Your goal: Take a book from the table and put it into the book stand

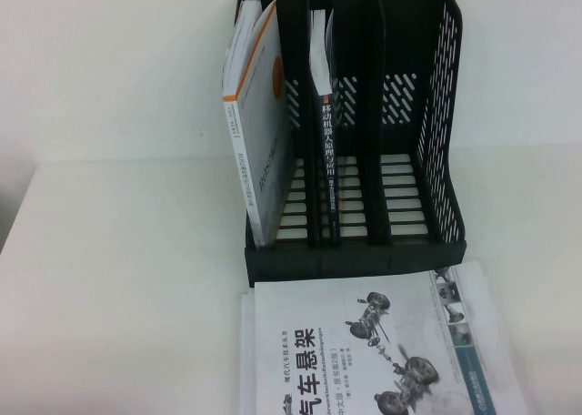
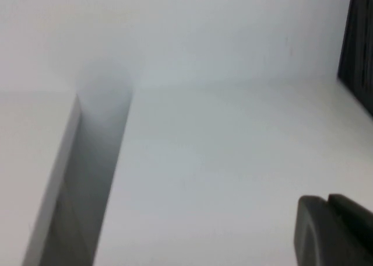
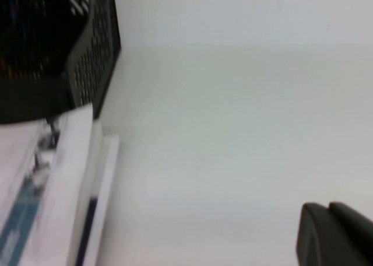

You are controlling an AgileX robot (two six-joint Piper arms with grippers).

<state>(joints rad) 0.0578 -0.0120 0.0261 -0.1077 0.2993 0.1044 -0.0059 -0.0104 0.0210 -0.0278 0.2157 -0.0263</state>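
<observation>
White table [image 1: 118, 278] carrying a black book stand [image 1: 436, 160] with three slots; a white-and-orange book [image 1: 259, 124] stands in one outer slot, a dark-spined book [image 1: 327, 169] in the middle. The book [image 1: 364, 351] with the suspension drawing lies flat on the table just in front of the stand. Left gripper [image 2: 329, 231]: fingers closed on nothing, over bare table, stand edge off to one side. Right gripper [image 3: 332, 234]: over bare table, book and stand just to the left; finger state cannot be told.
</observation>
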